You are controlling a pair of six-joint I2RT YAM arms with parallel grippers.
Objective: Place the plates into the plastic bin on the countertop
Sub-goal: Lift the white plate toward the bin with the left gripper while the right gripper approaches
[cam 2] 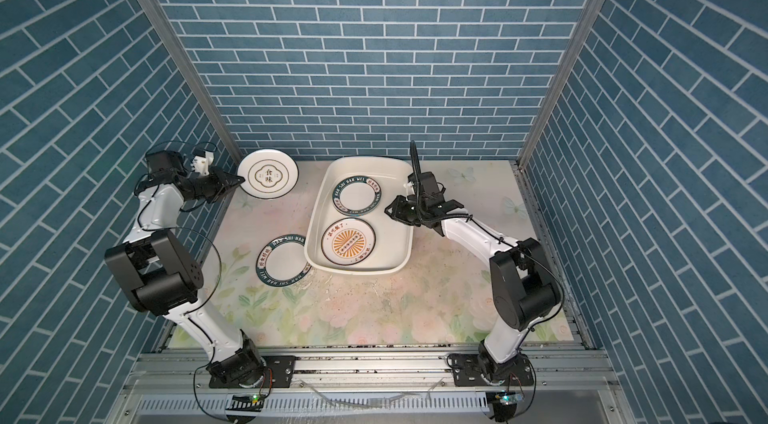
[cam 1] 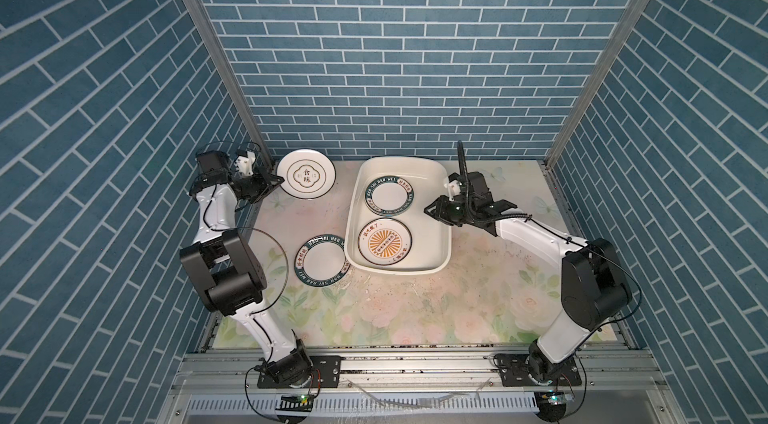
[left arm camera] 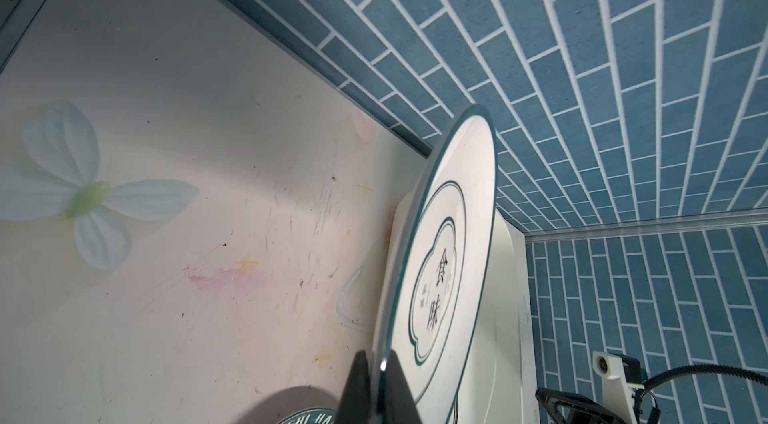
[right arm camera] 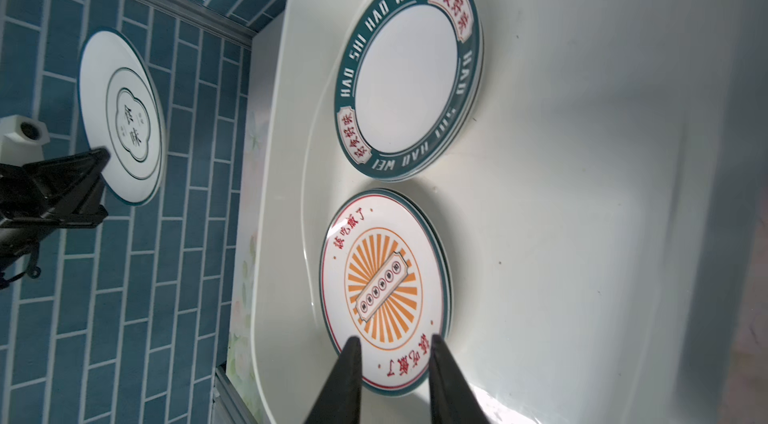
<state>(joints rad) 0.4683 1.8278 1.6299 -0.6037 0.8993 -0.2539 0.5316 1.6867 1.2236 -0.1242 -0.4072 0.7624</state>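
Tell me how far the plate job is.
Done: the plastic bin holds two stacks, topped by a lettered-rim plate and a sunburst plate. In hand: the left hand grips the emblem plate by its rim, lifted; the right hand is open and empty over the bin. Left: that plate and the green-rimmed plate on the countertop.

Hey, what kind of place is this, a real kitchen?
Probably a mock kitchen test cell, not a home: printed blue brick walls on aluminium posts, a flower-print countertop, and robot arms bolted to a front rail.
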